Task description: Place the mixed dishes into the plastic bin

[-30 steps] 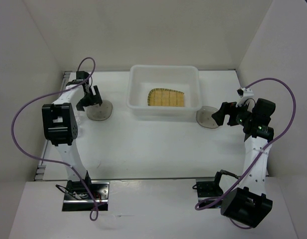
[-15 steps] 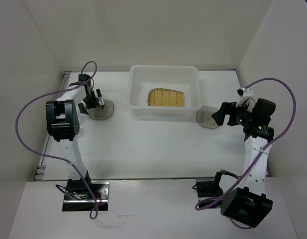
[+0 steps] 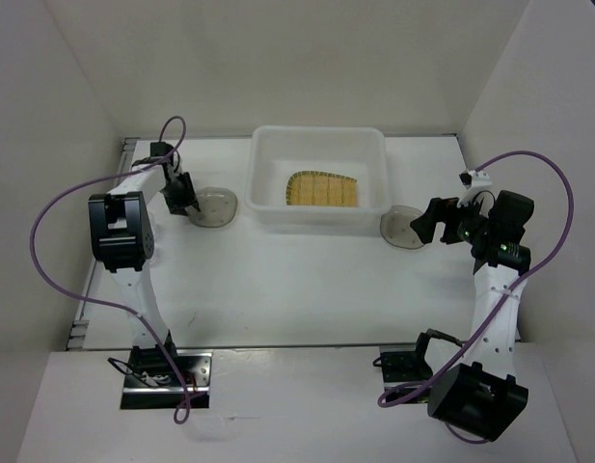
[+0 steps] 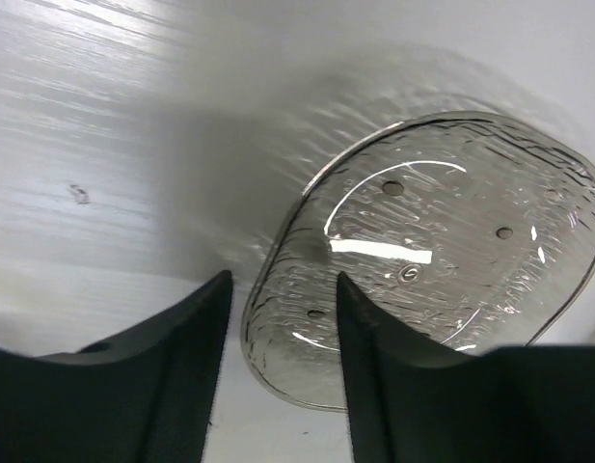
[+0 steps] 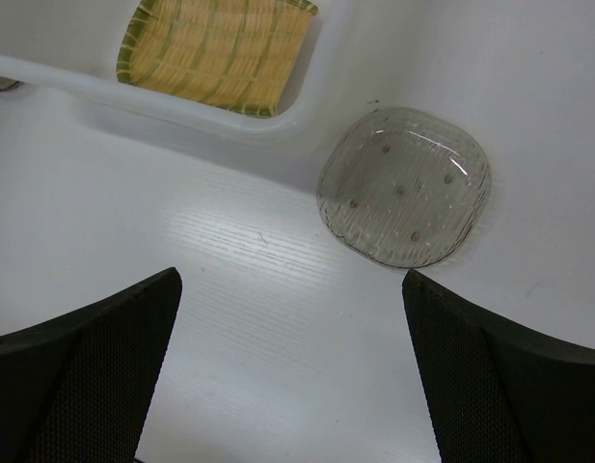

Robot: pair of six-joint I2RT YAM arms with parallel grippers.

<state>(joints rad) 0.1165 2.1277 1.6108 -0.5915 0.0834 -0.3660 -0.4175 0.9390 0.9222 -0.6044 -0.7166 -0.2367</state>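
Note:
The plastic bin (image 3: 318,217) stands at the back middle of the table, with the tan-yellow grid plate (image 3: 322,189) lying flat inside it. A smoky-grey dish (image 3: 216,205) rests just left of the bin. My left gripper (image 3: 185,197) is at that dish's left edge. In the left wrist view the grey dish (image 4: 442,241) has its near rim between the half-closed jaws of the left gripper (image 4: 283,280), with a gap on the left side. A second grey dish (image 3: 401,230) lies right of the bin. My right gripper (image 3: 424,223) stands open beside it, holding nothing. In the right wrist view the second dish (image 5: 405,198) lies ahead of the wide-open right gripper (image 5: 289,280).
White walls (image 3: 75,106) close the table in on the left, back and right. Purple cables (image 3: 46,222) loop off both arms. The bin's rim (image 5: 46,72) and the yellow plate (image 5: 215,48) show at the top of the right wrist view.
My left gripper came down onto the left dish's edge and its jaws narrowed. That dish slid right, toward the bin. The right arm has not moved.

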